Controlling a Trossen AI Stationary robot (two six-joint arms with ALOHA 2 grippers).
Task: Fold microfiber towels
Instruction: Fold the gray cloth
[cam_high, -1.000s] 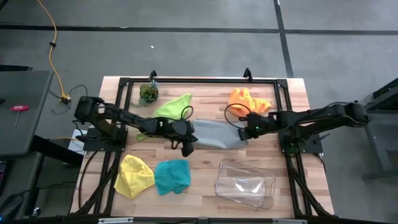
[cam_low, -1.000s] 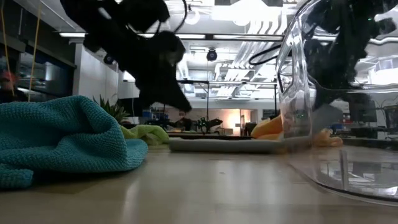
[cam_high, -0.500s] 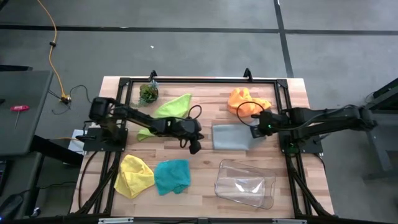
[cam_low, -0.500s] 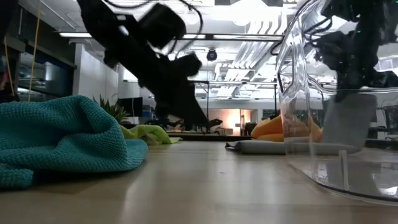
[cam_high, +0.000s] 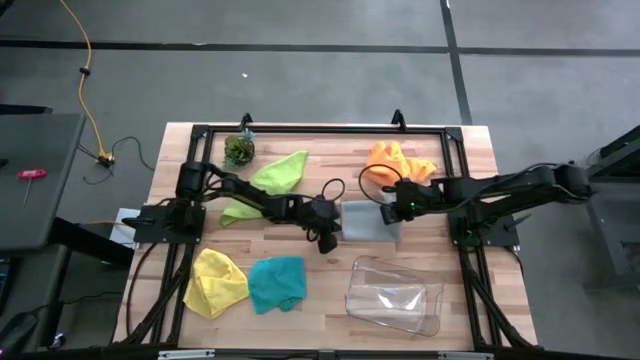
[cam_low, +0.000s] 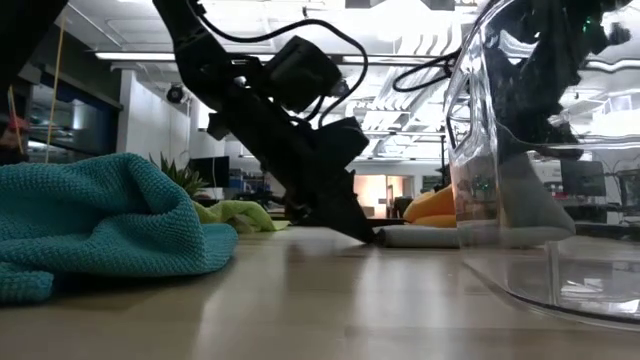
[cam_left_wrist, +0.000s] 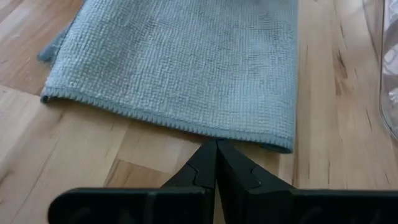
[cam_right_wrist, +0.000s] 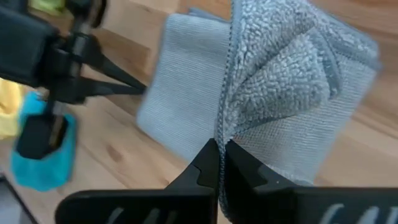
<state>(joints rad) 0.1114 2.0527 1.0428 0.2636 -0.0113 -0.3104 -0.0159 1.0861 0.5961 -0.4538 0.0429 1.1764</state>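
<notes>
The grey towel (cam_high: 368, 219) lies near the middle of your table (cam_high: 470, 310), with the two arms meeting over it from either side. Your right gripper (cam_right_wrist: 219, 163) has its fingers pressed together on a lifted edge of that towel, so one flap hangs up from the table while the rest lies flat underneath. In the right wrist view the raised fold drapes down to the fingertips.

Your left gripper (cam_left_wrist: 216, 149) has its fingers pressed together with nothing between them. Its tip points at the hemmed edge of the grey towel, just beside it on the bare wood; from the left wrist view it looks to be touching the hem or a hair short of it, and you can't quite tell which. In the low view the left arm slants down so its tip meets the table at the towel's near end.

The lime green towel (cam_high: 276, 175) lies crumpled behind the left arm, near the small leafy clump (cam_high: 238, 150). The orange towel (cam_high: 396, 160) sits bunched at the far edge, close to the right arm. The yellow towel (cam_high: 216, 281) and the teal towel (cam_high: 276, 282) lie rumpled side by side at the near left, just touching. The clear plastic tray (cam_high: 394, 293) stands at the near right, apart from the grey towel.
</notes>
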